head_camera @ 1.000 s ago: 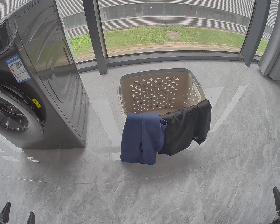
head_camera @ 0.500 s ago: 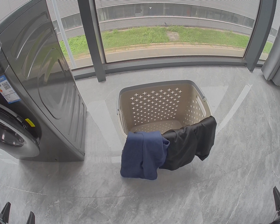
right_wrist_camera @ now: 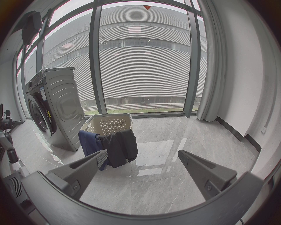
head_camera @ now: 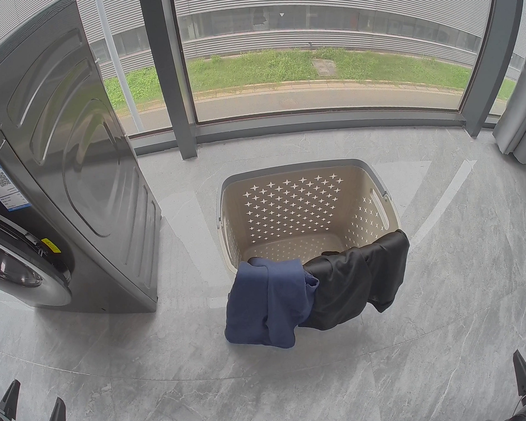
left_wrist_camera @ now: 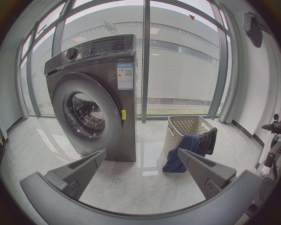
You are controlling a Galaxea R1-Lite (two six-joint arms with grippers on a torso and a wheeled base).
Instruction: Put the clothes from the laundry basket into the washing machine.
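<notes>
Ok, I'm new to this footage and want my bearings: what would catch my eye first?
Probably the beige laundry basket on the grey floor before the window, with a blue garment and a black garment draped side by side over its near rim. The dark washing machine stands to its left.

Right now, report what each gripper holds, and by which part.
Nothing: left gripper and right gripper are open, empty; clothes hang over the basket rim.

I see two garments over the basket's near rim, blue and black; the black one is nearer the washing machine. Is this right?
Not quite. The head view shows the blue garment nearer the washing machine, the black garment farther from it. Both hang over the laundry basket's near rim.
</notes>
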